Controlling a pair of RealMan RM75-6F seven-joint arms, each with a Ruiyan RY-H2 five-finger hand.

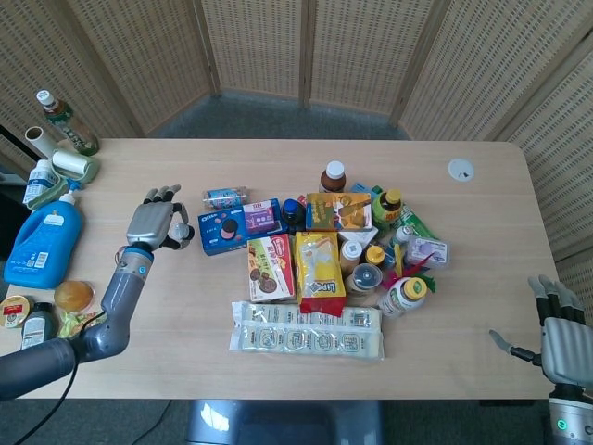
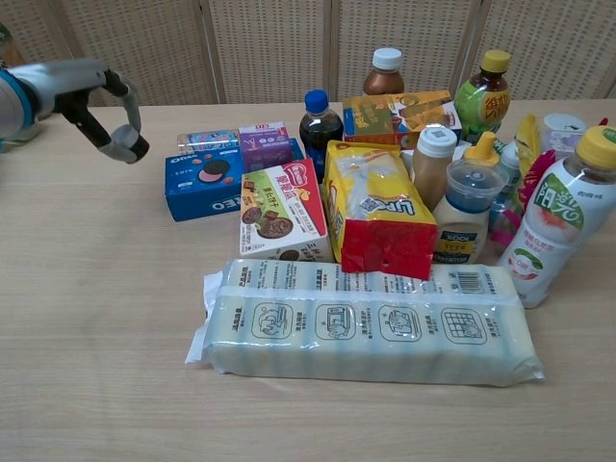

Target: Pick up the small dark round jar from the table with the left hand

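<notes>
My left hand (image 1: 156, 222) hangs over the left part of the table, just left of the blue cookie box (image 1: 222, 232). In the chest view the left hand (image 2: 91, 91) is raised above the tabletop, and its thumb and fingers pinch the small dark round jar. From the head view the jar barely shows at the fingertips. My right hand (image 1: 559, 326) sits off the table's front right corner, fingers spread and holding nothing.
A pile of snack boxes, bottles and cups (image 1: 352, 232) fills the table's middle, with a long pack of wipes or paper towels in front. A blue detergent jug (image 1: 42, 243), bottles and small jars line the left edge. A white disc (image 1: 460, 169) lies at the back right.
</notes>
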